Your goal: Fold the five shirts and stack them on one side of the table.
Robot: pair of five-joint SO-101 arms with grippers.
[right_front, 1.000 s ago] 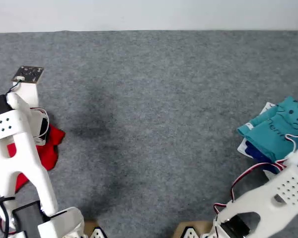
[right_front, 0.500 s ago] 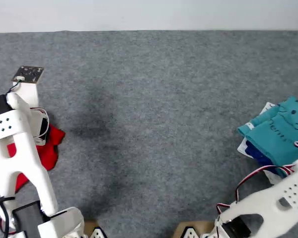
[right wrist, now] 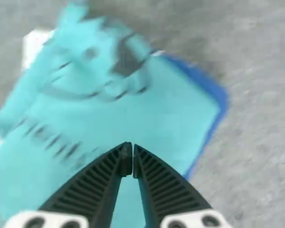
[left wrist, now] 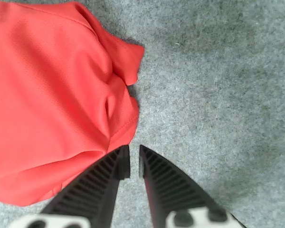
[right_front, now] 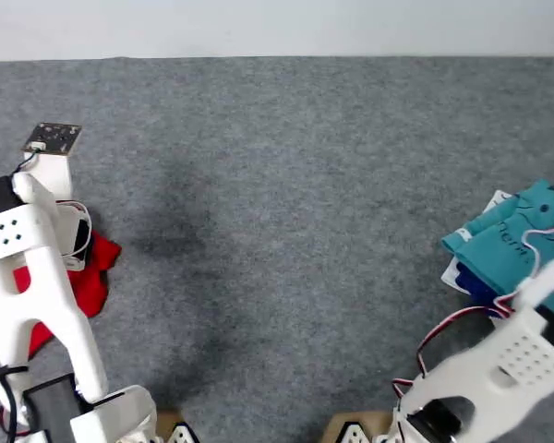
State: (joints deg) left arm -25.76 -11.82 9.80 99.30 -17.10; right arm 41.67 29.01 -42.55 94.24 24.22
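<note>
Teal shirt [right_front: 499,251] overlies blue shirt [right_front: 475,284].

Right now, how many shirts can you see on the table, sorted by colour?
Red shirt: 1
Teal shirt: 1
Blue shirt: 1
White shirt: 1, only an edge shows under the teal one
Total: 4

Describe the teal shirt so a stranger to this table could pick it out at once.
Look at the grey table, then its right edge, where folded shirts lie piled. The teal shirt is the top one, with a dark cartoon print on it and a dark blue shirt beneath.
</note>
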